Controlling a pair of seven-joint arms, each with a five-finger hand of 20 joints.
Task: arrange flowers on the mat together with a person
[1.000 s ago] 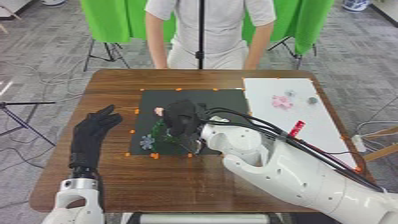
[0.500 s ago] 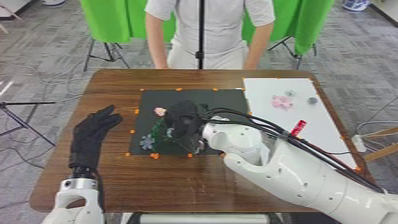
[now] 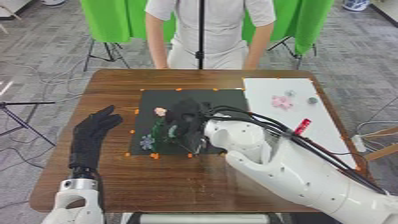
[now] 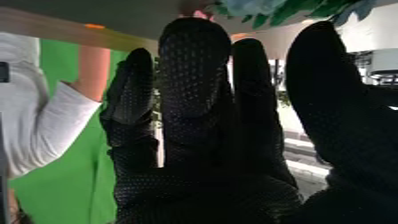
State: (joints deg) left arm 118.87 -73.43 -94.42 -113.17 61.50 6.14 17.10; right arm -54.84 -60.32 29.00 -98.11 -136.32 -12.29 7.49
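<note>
Okay, so the robot's right arm (image 3: 302,175) has eased a bit to its right over the black mat (image 3: 200,94), and the right hand (image 3: 185,116) went with it. The left hand (image 3: 91,132) hasn't budged, fingers relaxed and slightly apart, nothing in them, just beside the mat. The right hand's fingers look straight, with gaps between some, thumb apart, not pinching anything as far as the wrist view goes.

Upshot: more of the green stems (image 3: 158,131) now show beside those fingers, and the pink flower (image 3: 160,111) just past their left side is out from under the glove. Reads like a stem just got placed and the hand's backing off, but that's a guess. The blue-grey flower (image 3: 147,142) lies at the near end of the greenery. Well off to the fingers' right, a bigger pink bloom (image 3: 282,102) is on the white sheet (image 3: 329,135) with a small grey one (image 3: 312,100), so probably more to arrange.

Hard to make out: the glove covers part of the mat. Leaves (image 4: 293,12) near the fingertips are cut off by the wrist view's edge, and whether anything touches them, can't tell.
</note>
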